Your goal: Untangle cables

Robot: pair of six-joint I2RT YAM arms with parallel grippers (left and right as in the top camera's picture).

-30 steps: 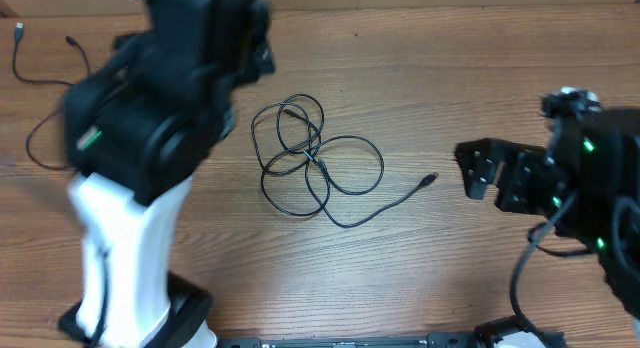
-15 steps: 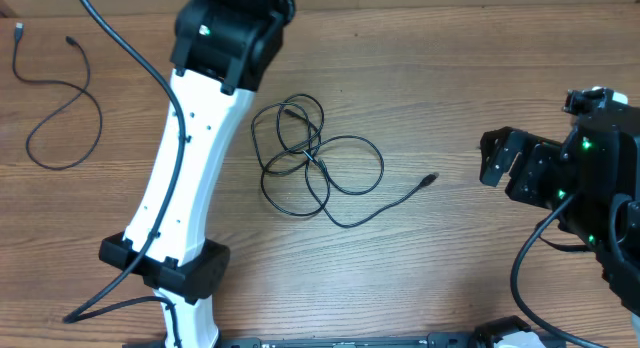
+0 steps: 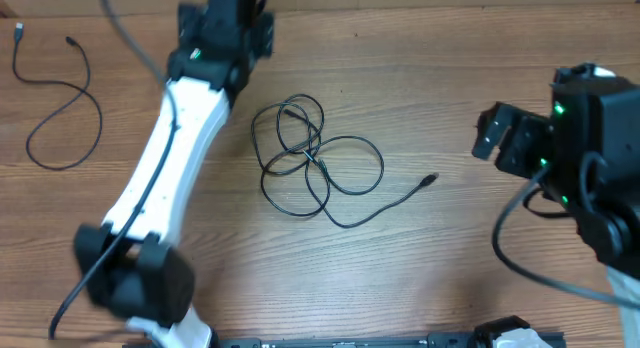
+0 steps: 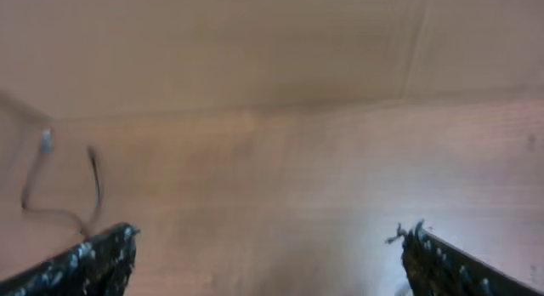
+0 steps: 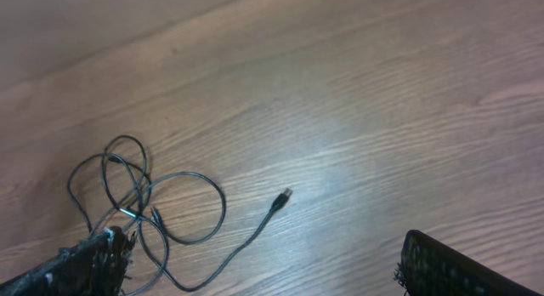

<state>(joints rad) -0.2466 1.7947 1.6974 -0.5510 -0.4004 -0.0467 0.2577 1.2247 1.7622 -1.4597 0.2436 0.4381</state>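
Tangle of thin black looped cords (image 3: 315, 163) lies mid-desk on the brown wood-grain desk (image 3: 450, 278), its plug end (image 3: 428, 178) trailing toward the right claw (image 5: 263, 245), spread wide and empty; a separate thin black cord (image 3: 60, 108) lies well apart at far left, the left claw (image 4: 265, 245) likewise wide and empty, probably to take the tangle.

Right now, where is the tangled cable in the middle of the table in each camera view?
Overhead: tangled cable at the centre of the picture.
Left wrist: not in it; only another, loose cable at the left edge.
Right wrist: tangled cable at lower left.
Shared landmark: its free plug, right of the loops in overhead and right wrist.
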